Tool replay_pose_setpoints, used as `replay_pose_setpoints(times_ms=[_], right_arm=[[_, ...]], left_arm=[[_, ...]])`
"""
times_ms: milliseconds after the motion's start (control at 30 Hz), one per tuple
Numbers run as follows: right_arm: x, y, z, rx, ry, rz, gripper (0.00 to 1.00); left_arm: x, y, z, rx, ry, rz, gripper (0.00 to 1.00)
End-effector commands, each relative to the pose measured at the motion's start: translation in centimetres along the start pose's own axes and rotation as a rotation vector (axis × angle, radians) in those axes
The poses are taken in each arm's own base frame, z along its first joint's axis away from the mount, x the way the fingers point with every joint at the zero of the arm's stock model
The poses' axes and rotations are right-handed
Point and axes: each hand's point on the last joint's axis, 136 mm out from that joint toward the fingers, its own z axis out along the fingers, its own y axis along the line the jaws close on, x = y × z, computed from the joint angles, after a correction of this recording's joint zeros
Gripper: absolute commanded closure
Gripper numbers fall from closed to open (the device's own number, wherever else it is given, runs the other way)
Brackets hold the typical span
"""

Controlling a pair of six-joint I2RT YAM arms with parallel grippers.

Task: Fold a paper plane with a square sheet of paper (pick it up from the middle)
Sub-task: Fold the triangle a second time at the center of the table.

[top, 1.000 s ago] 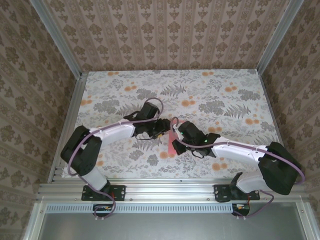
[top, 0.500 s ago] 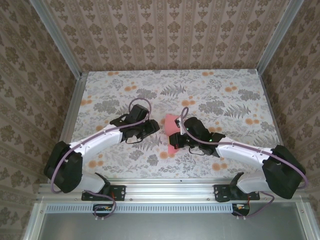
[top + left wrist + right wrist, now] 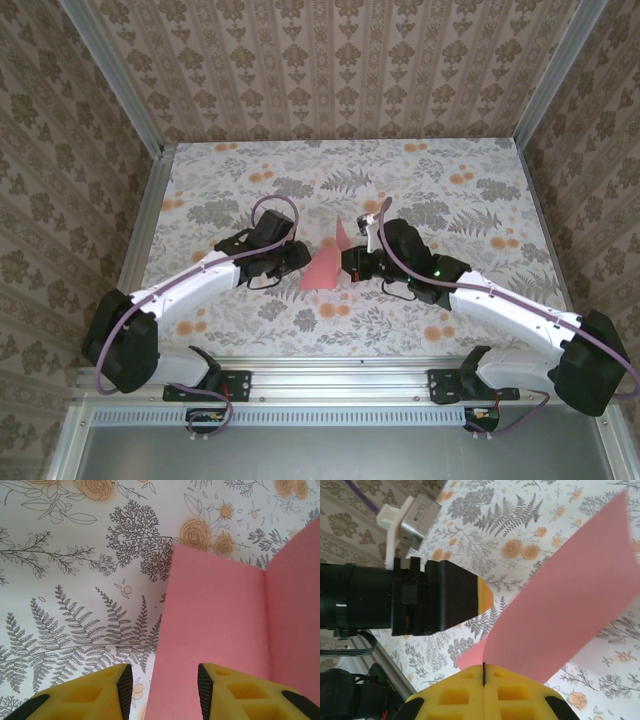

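The right gripper [image 3: 484, 672] is clenched on the middle of the square sheet of paper [image 3: 565, 595]. It holds the sheet raised off the flowered desk [image 3: 450, 190] between the two arms; the sheet bears one crease and opens like a shallow V. The left gripper [image 3: 162, 685] sits just beside it with its jaws parted. The sheet's near edge lines up with the gap between the yellow fingers [image 3: 112, 690], though whether it lies inside the gap I cannot tell. The step in hand looks like taking a second hold on the free flap, ready to fold it. To do this well, the left fingers should meet the flap squarely, clear of the crease, and close only once the edge sits deep between them. The right hold should neither slacken nor twist, since thin paper pinched at one point can sag, slip or buckle.
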Motion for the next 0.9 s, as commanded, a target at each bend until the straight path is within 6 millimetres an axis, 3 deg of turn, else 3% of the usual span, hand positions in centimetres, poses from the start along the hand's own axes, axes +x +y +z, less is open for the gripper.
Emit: replay_pose_setpoints(times_ms=[0, 233, 433, 533, 700, 867], right_arm=[[1.4, -1.4, 0.3, 0.04, 0.018, 0.051, 0.99], [6.5, -1.6, 3.5, -0.017, 0.241, 0.056, 0.99], [7.8, -0.6, 5.3, -0.085, 0.29, 0.09, 0.99], [7.2, -1.5, 5.1, -0.024, 0.261, 0.069, 0.99], [3.3, -1.7, 2.6, 0.077, 0.139, -0.017, 0.99], [1.5, -3.0, 1.0, 0.191, 0.076, -0.061, 0.99]], left_arm=[[-0.5, 0.0, -0.7, -0.011, -0.019, 0.024, 0.59], [0.2, 0.7, -0.1, -0.028, 0.011, 0.026, 0.64], [1.5, 1.9, 0.4, -0.052, 0.049, 0.015, 0.69], [1.7, 2.5, 0.5, -0.057, 0.045, 0.003, 0.69], [1.4, 2.2, 0.4, -0.054, 0.033, 0.018, 0.68], [1.1, 1.7, 0.4, -0.045, 0.027, 0.03, 0.68]])
